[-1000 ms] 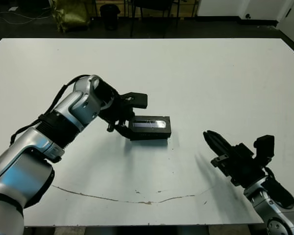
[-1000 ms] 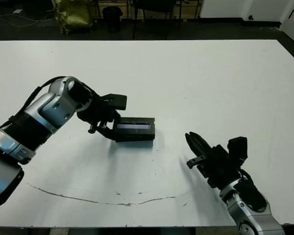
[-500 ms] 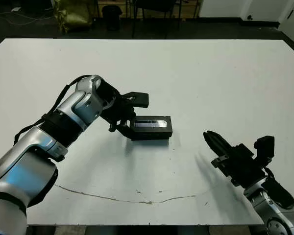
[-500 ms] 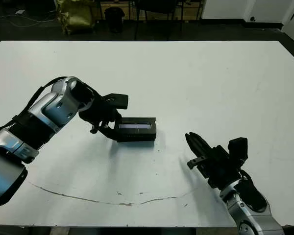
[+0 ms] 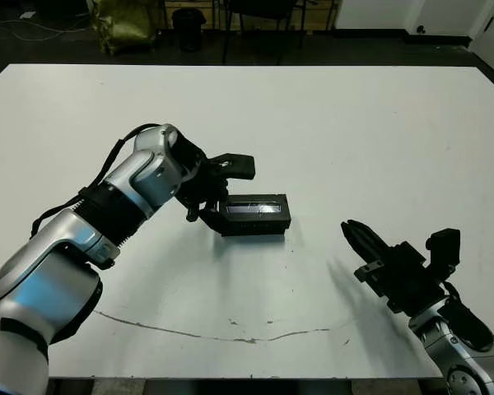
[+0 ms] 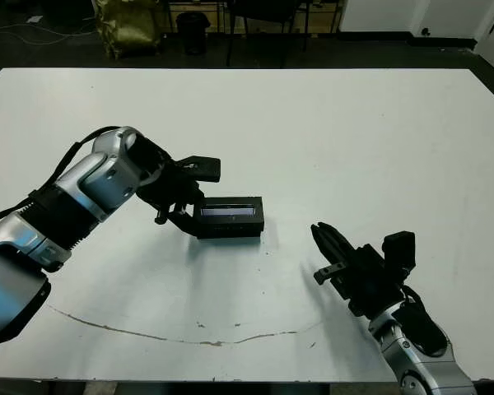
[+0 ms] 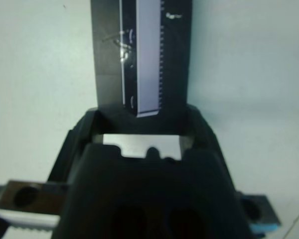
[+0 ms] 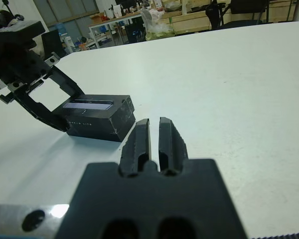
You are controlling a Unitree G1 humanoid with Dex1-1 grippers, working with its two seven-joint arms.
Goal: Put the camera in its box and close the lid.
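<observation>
Left eye view gives me the table with the box just left of its middle, the lid seated flat on it, pale stripe up. I can't see the camera anywhere, so I can't say where it is. My left gripper sits at the box's left end with its black fingers spread apart, one on the far side and one on the near side of that end; the left wrist view shows them flanking it, but I can't tell whether they touch. My right gripper hovers over the table's near right, well apart from the box, its two fingers pressed together on nothing.
</observation>
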